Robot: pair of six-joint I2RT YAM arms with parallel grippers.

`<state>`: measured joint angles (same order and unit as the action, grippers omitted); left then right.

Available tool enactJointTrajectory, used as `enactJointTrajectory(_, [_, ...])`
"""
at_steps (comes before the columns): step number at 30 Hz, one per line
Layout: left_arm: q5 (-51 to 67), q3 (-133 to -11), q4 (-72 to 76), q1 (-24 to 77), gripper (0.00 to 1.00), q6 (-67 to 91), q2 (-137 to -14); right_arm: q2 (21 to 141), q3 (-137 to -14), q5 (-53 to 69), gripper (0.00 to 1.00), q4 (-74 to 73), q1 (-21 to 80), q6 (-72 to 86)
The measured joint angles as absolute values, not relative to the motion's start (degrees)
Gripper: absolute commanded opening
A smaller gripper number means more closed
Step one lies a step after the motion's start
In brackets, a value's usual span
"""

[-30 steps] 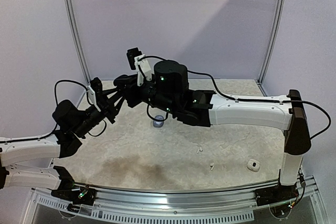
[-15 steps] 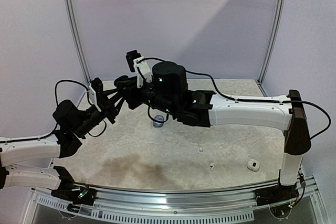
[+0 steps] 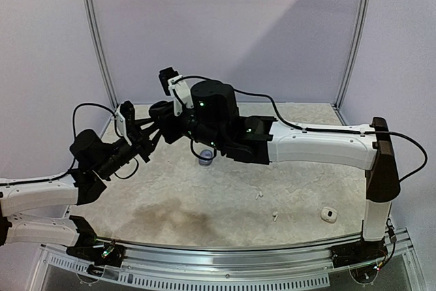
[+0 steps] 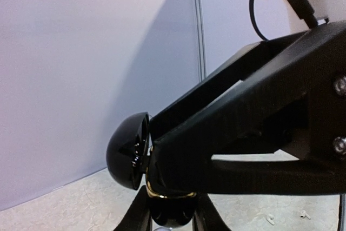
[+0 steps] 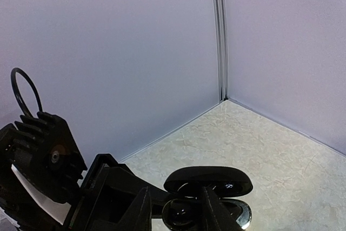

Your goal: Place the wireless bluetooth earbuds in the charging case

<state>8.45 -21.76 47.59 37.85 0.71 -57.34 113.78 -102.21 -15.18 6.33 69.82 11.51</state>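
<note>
The left arm (image 3: 34,195) and the right arm (image 3: 320,144) have white links with black joints, thin black cables (image 3: 92,104) loop beside them, small green lights (image 3: 201,105) glow, and two silver screws (image 4: 339,86) sit on the black right pincer (image 4: 154,158).

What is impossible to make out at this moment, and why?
1. Inside of the black charging case: both wrist views see it edge-on, and its own shell hides any earbud within.
2. Whether the right tool grips it: fingers partly cut off by the right wrist view's bottom edge.
3. Loose earbuds on the table: too small in the top view to tell their shape.
</note>
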Motion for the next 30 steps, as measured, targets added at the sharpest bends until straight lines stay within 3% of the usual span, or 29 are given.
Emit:
enactJointTrajectory(14, [10.3, -21.8, 45.7, 37.8, 0.0, 4.3, -57.2, 113.9, -103.7, -16.3, 0.44, 3.8, 69.6, 10.2])
enactJointTrajectory(20, [9.8, -21.8, 43.6, 37.7, 0.0, 4.6, -56.1, 113.7, -107.4, -11.3, 0.47, -3.7, 69.5, 8.5])
enactJointTrajectory(30, [14.8, -21.9, 38.2, 37.4, 0.0, 0.3, -54.8, 101.2, -105.5, -8.1, 0.48, -13.0, 69.3, 9.5])
